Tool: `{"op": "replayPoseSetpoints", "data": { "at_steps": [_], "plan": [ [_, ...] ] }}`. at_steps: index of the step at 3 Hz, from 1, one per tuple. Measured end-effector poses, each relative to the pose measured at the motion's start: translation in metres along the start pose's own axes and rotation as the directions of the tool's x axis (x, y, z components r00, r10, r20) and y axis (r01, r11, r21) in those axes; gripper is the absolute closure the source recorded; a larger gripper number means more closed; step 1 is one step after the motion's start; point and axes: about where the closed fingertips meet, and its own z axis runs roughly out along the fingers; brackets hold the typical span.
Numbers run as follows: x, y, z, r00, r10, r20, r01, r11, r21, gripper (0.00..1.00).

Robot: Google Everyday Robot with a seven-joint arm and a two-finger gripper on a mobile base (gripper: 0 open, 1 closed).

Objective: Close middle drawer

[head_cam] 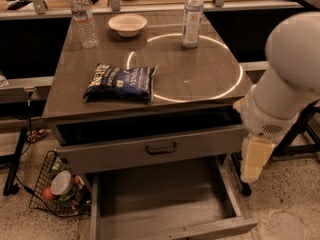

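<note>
The middle drawer (160,199) is the long shallow grey box pulled far out at the bottom of the grey table (200,69). Its low front panel (210,228) lies near the frame's lower edge, and its handle is hidden. Above it, a taller-fronted grey drawer (115,154) with a black handle (161,148) stands slightly open. My white arm (290,79) reaches in from the right. My gripper (253,164), cream coloured, hangs beside the table's right front corner, above the right side wall of the middle drawer and apart from it.
On the table top lie a dark blue chip bag (120,82), a white bowl (127,24) and two water bottles (82,16) (192,16). A wire basket (57,186) with cans and fruit stands on the floor at the left. A black stand leg (15,159) is further left.
</note>
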Motion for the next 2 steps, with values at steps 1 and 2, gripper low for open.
{"op": "replayPoseSetpoints", "data": {
  "at_steps": [1, 2],
  "plan": [
    [0.013, 0.021, 0.052, 0.999, -0.042, -0.021, 0.041, 0.9977, -0.053, 0.00],
    [0.027, 0.037, 0.100, 0.997, -0.077, -0.018, 0.075, 0.9927, -0.095, 0.00]
  ]
}}
